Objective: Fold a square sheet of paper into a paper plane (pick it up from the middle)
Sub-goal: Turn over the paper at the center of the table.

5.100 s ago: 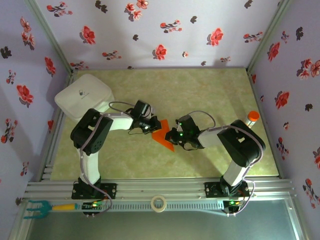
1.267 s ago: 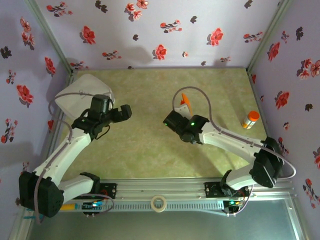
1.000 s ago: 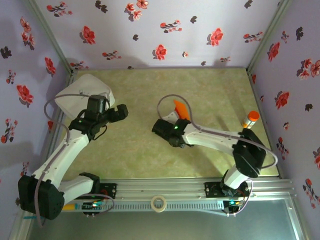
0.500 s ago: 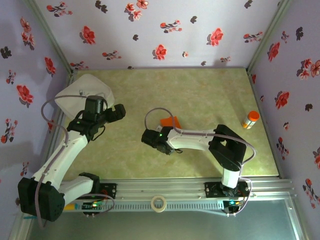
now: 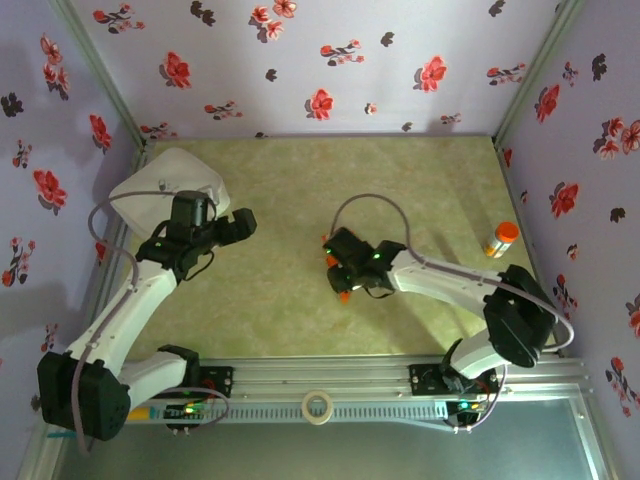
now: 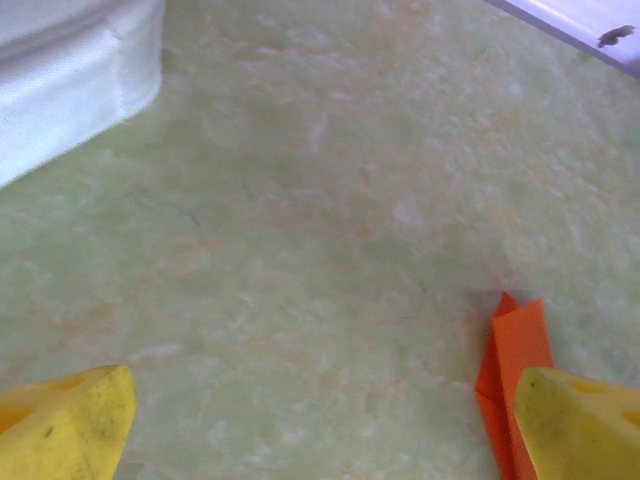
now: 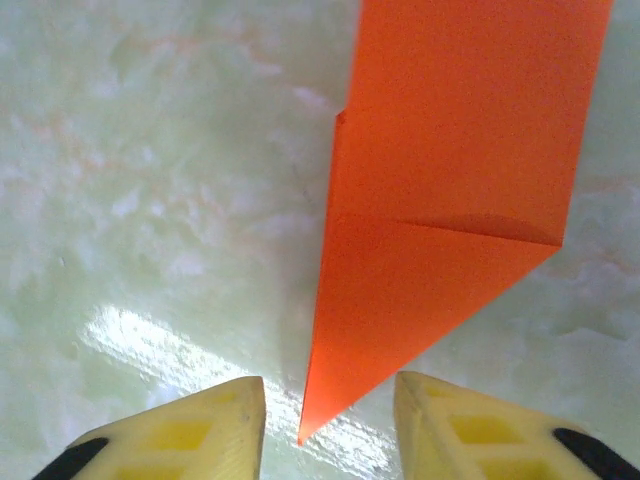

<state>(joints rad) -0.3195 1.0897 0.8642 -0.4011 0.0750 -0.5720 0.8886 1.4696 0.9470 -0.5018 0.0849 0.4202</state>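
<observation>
While right hand (image 7: 328,400) gapes, paper plane (image 7: 450,200) lies ahead

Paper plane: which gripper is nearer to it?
Right. The right gripper hangs directly over the paper plane, whose tip lies between its fingers. The left gripper is well away, beside the white container.

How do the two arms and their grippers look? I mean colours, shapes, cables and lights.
The left arm and right arm both have white links and bulky black joints. A thin grey cable loops beside each. Small green lights glow near the right wrist. Fingers on the left gripper and right gripper are blunt yellow wedges; the right pair shows black patches at the base.
</observation>
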